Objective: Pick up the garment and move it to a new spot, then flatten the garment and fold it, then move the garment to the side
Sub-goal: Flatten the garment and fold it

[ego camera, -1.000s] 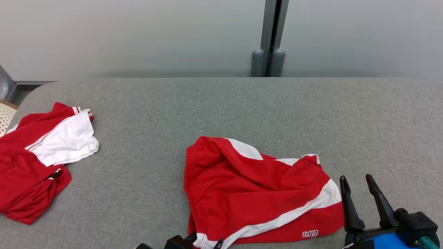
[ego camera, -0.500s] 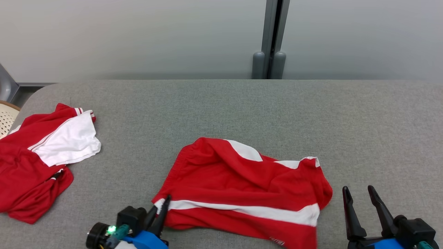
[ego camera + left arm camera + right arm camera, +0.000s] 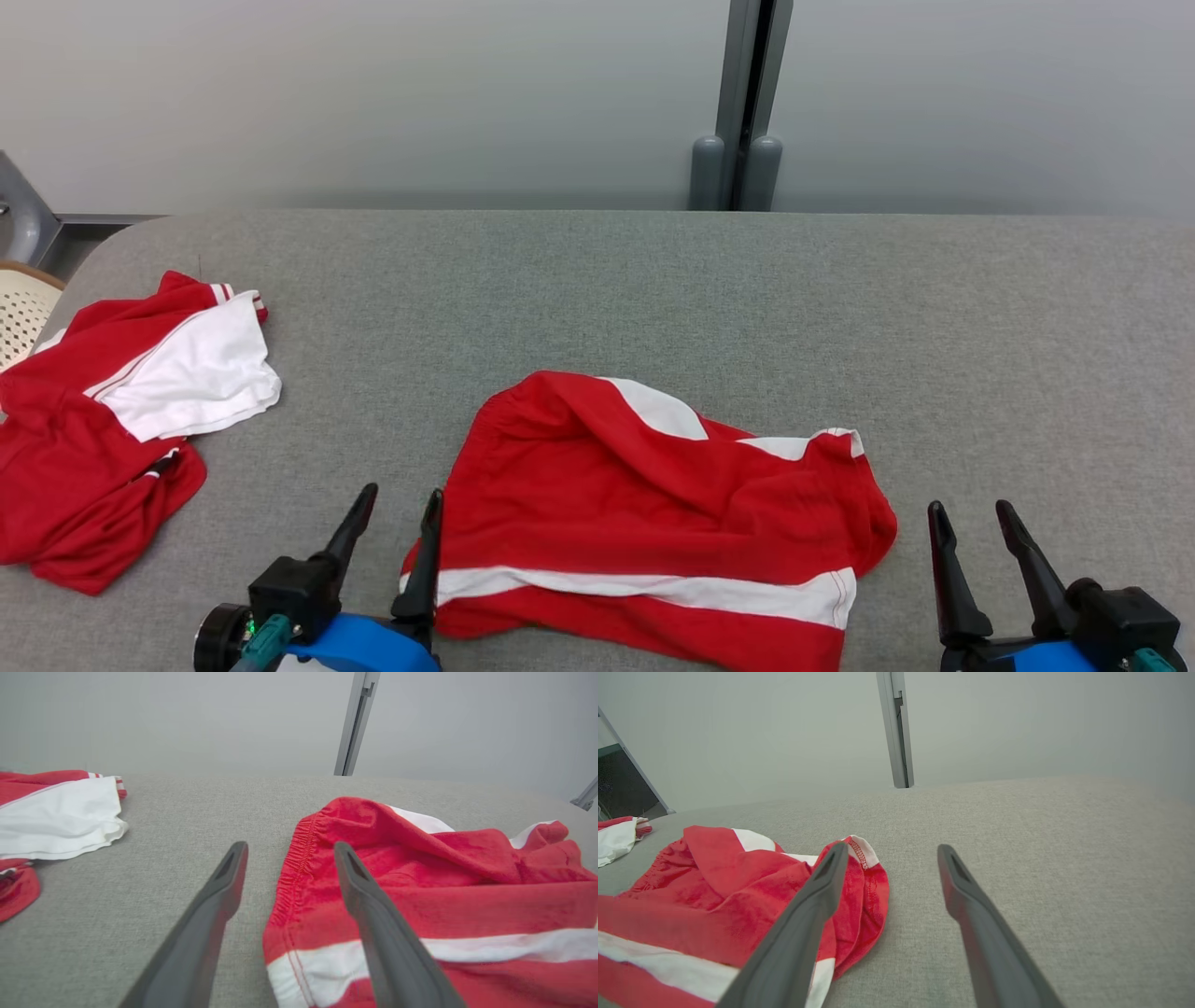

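Shorts (image 3: 653,504), red with white stripes, lie bunched up on the soft grey table (image 3: 653,280), between the two grippers. At the left edge of the shorts is the left gripper (image 3: 402,490), its fingers spread wide with nothing in them and one finger right by the waistband, and just off the right edge of the shorts is the right gripper (image 3: 968,509), also wide and holding nothing. Far to the left of the shorts lies another red and white cloth (image 3: 121,420).
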Available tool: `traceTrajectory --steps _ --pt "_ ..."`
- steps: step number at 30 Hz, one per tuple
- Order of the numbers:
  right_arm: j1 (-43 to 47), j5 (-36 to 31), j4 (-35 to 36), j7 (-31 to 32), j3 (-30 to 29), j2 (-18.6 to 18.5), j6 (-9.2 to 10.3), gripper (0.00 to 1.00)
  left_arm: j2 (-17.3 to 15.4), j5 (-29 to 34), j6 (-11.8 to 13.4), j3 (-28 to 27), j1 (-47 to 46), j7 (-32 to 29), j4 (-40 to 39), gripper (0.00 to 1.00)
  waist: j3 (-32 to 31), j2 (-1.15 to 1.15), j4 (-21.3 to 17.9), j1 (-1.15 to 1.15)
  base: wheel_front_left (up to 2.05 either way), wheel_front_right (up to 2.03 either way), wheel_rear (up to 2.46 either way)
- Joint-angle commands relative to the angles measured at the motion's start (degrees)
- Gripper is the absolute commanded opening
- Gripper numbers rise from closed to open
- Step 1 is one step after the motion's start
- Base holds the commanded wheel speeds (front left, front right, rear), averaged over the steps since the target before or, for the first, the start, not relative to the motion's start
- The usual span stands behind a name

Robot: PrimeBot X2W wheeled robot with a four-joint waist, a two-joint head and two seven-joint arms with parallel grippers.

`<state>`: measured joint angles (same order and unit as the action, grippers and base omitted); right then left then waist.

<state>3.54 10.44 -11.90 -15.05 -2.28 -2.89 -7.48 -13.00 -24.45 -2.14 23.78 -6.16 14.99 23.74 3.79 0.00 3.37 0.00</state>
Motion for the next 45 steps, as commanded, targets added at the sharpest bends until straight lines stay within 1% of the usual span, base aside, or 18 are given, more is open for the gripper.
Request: traceTrajectory --steps 1,6,10,14,19,27,34,38,45 --pt "-0.7 0.3 0.3 -0.2 -0.3 0.0 -0.03 1.0 0.2 1.3 0.4 -1.9 1.2 0.3 -2.2 1.0 0.1 0.0 0.3 0.0 0.0 0.0 0.0" --pt "-1.3 -0.1 0.6 -0.2 -0.3 0.0 -0.03 1.0 1.6 6.2 0.9 -8.8 3.8 0.3 -9.9 1.0 -0.2 0.0 0.7 0.0 0.0 0.0 0.0" --pt "-1.6 -0.2 1.1 -0.2 0.2 0.0 -0.02 1.0 3.4 9.7 1.1 -14.4 5.1 0.3 -14.3 1.0 -0.7 0.0 0.6 0.0 0.0 0.0 0.0" --pt "-1.9 -0.6 2.0 -0.2 0.7 0.0 -0.03 1.0 4.9 12.3 0.5 -18.1 5.5 0.2 -14.8 1.0 -1.3 0.0 0.3 0.0 0.0 0.0 0.0" --pt "-1.0 -1.0 3.7 -0.2 1.2 0.0 -0.03 1.0 5.7 14.8 -0.9 -20.7 4.4 0.2 -13.2 1.0 -1.7 0.0 -0.2 0.0 0.0 0.0 0.0" --pt "1.1 -1.8 5.9 -0.2 2.2 0.0 -0.03 1.0 6.3 17.2 -2.8 -21.8 3.6 0.2 -10.8 1.0 -2.0 0.0 -0.6 0.0 0.0 0.0 0.0" --pt "1.5 -1.8 5.8 -0.2 2.2 0.0 -0.03 1.0 6.9 17.9 -3.6 -22.5 3.6 0.2 -10.0 1.0 -2.1 0.0 -0.6 0.0 0.0 0.0 0.0" --pt "1.6 -1.5 3.9 -0.2 2.7 0.0 -0.03 1.0 7.5 17.0 -4.4 -21.6 4.0 0.2 -8.6 1.0 -2.1 0.0 -0.4 0.0 0.0 0.0 0.0" --pt "1.1 -0.7 -2.8 -0.2 4.9 0.0 -0.03 1.0 7.7 15.0 -5.4 -16.9 4.9 0.2 -4.1 1.0 -1.8 0.0 -0.3 0.0 0.0 0.0 0.0"
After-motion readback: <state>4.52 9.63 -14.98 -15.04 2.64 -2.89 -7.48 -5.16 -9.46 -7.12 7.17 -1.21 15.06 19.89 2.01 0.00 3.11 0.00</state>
